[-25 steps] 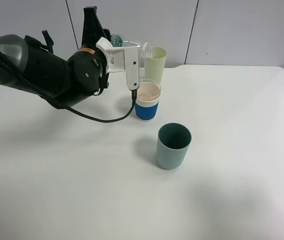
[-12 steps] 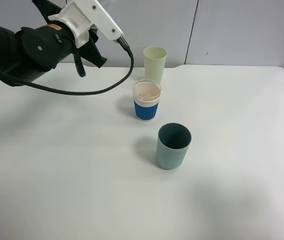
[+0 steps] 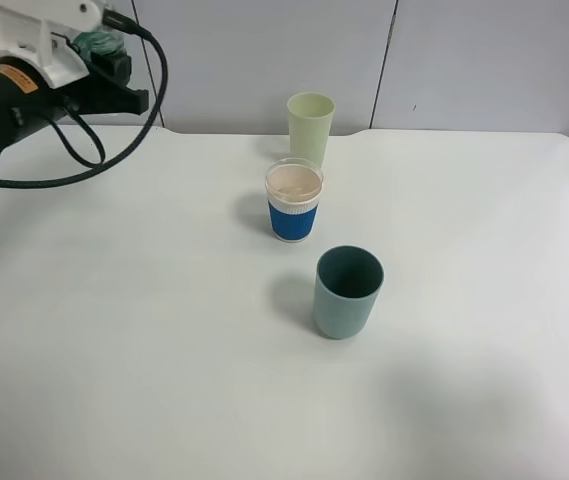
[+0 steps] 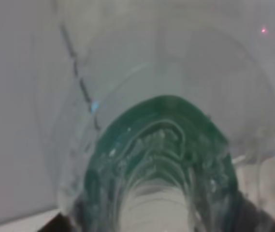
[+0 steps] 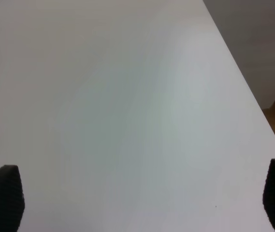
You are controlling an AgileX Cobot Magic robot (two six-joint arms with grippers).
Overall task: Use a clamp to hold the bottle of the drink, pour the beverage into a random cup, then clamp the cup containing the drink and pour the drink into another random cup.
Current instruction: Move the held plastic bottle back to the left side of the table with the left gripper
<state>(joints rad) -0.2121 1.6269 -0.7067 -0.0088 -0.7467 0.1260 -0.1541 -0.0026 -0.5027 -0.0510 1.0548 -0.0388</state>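
From the high camera, the left gripper [image 3: 119, 80] is raised at the far left edge of the table [image 3: 144, 330], clenched on the bottle [image 3: 97, 45], whose green label shows between the black fingers and the white wrist housing. The bottle is well apart from the three cups, which stand upright in a loose line near the middle. The pale cup [image 3: 311, 122] is at the back. Just in front of it is the blue cup [image 3: 294, 203], filled with a light brown drink, and nearer still, slightly to the right, is the teal cup [image 3: 348, 292]. None of the cups touch. In the left wrist view the bottle [image 4: 161, 159] fills the picture, clear plastic with the green band across it; dark jaw edges show only at the lower corners. In the right wrist view the right gripper [image 5: 139, 198] is released, its two dark fingertips spread wide at opposite corners over bare white table, with nothing between them.
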